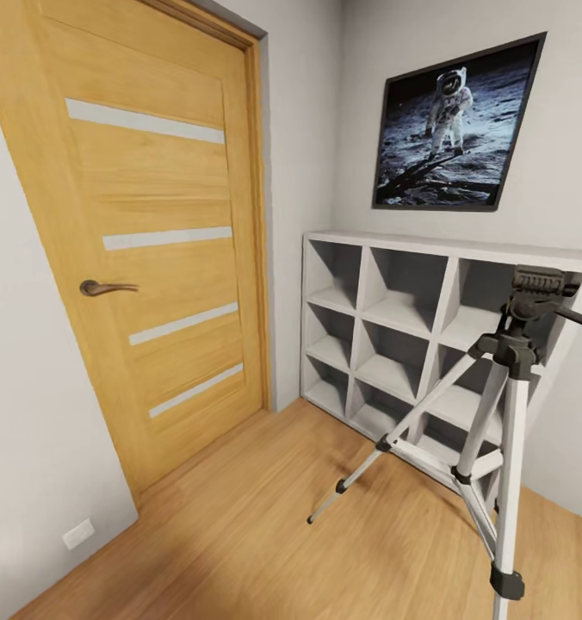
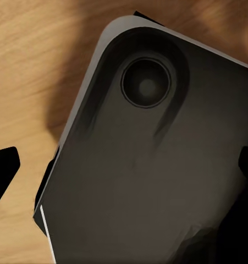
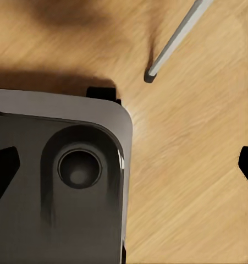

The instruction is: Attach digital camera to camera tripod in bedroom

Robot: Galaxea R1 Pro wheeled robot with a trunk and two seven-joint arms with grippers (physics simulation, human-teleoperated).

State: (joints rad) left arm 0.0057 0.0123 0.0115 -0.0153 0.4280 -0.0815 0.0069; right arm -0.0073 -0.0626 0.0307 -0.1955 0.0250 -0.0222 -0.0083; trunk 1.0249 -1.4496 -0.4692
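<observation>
My left gripper (image 2: 124, 165) hangs with its fingers wide apart and nothing between them. Below it are my dark base (image 2: 156, 181) and the wood floor (image 2: 30, 66). Well ahead of that hand and off to its outer side stands the wooden door (image 1: 153, 258) with its lever handle (image 1: 106, 288). I can read no brand, label or writing on it.

Further along, the white cube shelf (image 1: 394, 250) and the astronaut picture (image 1: 455, 125) are far ahead of both hands, and neither carries lettering I can make out.

My right gripper (image 3: 125, 168) is likewise spread open and empty, pointing down at the base and floor. One foot of the camera tripod (image 1: 510, 379) rests on the boards just beyond it. The tripod stands ahead of this hand, in front of the shelf, legs splayed.

I judge it light, stiff and easy to tip, since the thin silver legs would slide on the smooth planks. I would steady it at the black collar under the head, not by the pan handle (image 1: 579, 319). It shows no maker's mark.
</observation>
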